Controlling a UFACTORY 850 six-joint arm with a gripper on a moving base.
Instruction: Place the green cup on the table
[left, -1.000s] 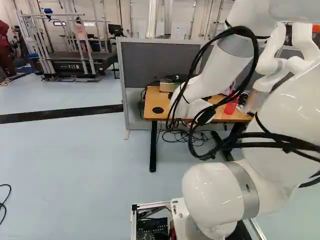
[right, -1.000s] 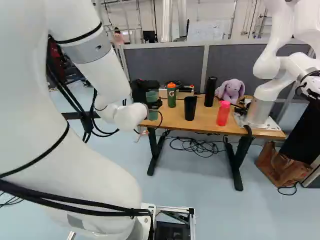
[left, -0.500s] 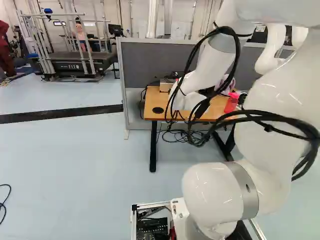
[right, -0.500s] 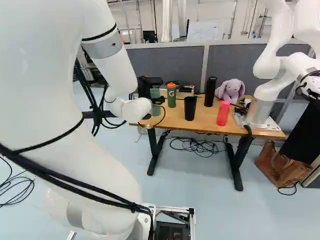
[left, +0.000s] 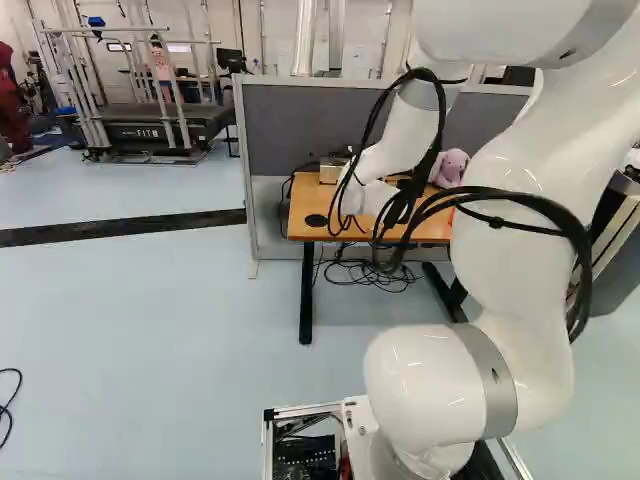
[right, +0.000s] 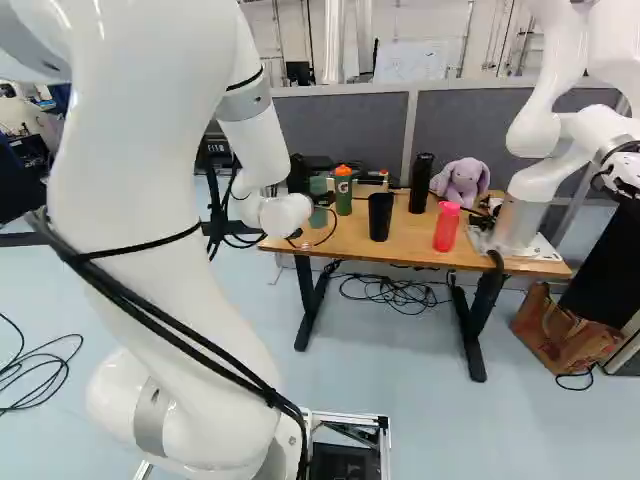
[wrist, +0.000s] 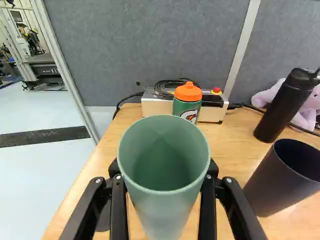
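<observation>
The tool (wrist: 165, 176) grips the green cup (wrist: 161, 212) from both sides, its mouth up and long axis near upright, at the table's (right: 410, 236) left end in the right base view. The bottle (wrist: 187, 106) stands ahead; any gap under the cup, which lowering must close, cannot be told.

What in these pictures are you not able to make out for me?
- Whether the green cup touches the table: its base is cut off by the wrist view's edge, too small in the right base view.
- Black cup's inside bottom: wrist view, hidden by its own wall and shadow.
- Pink bottle: left base view, hidden by the arm.
</observation>
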